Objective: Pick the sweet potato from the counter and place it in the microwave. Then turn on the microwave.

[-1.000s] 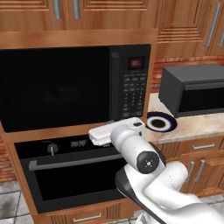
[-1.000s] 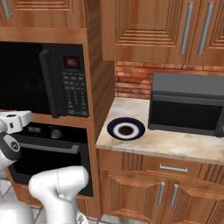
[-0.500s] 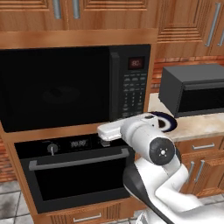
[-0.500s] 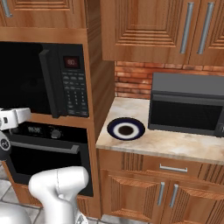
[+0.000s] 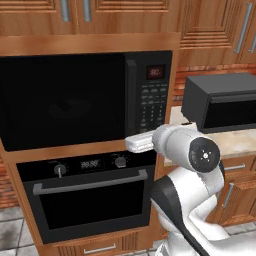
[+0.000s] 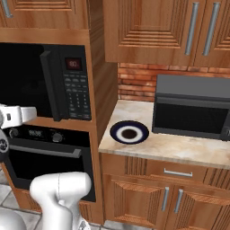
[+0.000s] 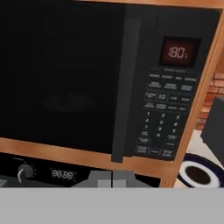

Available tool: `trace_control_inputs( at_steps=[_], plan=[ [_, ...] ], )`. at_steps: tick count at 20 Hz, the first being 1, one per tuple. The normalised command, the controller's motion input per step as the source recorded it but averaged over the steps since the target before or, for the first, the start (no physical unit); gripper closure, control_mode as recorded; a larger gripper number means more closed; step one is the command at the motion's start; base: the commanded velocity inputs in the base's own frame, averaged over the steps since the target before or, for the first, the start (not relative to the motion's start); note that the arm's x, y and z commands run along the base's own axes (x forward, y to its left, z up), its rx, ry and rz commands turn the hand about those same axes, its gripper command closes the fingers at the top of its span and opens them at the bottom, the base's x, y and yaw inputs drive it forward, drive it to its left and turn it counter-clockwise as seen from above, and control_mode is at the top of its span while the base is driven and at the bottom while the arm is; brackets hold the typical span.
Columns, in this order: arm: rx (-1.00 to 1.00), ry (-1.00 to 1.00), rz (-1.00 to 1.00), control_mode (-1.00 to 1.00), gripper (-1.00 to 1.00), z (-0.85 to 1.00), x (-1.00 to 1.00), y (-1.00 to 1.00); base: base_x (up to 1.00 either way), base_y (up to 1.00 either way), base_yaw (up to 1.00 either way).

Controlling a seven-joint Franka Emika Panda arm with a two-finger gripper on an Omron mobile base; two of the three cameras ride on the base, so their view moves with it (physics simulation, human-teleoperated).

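Observation:
The black microwave is built into the wooden wall unit, and its wide dark door is closed. The red display above the keypad is lit. My gripper is shut with nothing in it. It hovers just below the door's lower right corner, a little in front of the wooden ledge. The white hand points towards the microwave front. The sweet potato is hidden. The beige counter lies to the right of the unit.
A round blue-rimmed plate lies on the counter's left end. A smaller dark grey box appliance stands behind it to the right. Directly under the microwave is a black oven with knobs and a bar handle.
The hand has shifted right and slightly up along the microwave's lower edge, and the elbow has swung right. The gripper stays shut and the door stays closed.

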Motion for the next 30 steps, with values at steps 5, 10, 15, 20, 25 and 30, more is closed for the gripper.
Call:
trace_control_inputs(
  at_steps=[5, 10, 15, 20, 25, 30],
  plan=[
    [0.0, 0.01, 0.0, -1.0, 1.0, -0.01, 0.0, -0.41, 0.0, 0.0, 0.0],
    [0.0, 0.06, 0.0, -1.0, 1.0, 0.0, -0.01, -0.25, 0.0, 0.0, 0.0],
    [0.0, 0.08, 0.0, -1.0, 1.0, 0.0, -0.01, -0.19, 0.0, 0.0, 0.0],
    [0.0, 0.09, 0.0, -1.0, 1.0, 0.0, 0.0, -0.11, 0.0, 0.0, 0.0],
    [0.0, 0.08, 0.0, -1.0, 1.0, -0.02, 0.0, -0.07, 0.0, 0.0, 0.0],
    [-0.04, 0.1, 0.0, -1.0, 1.0, -0.01, -0.04, -0.02, 0.0, 0.0, 0.0]
  ],
)
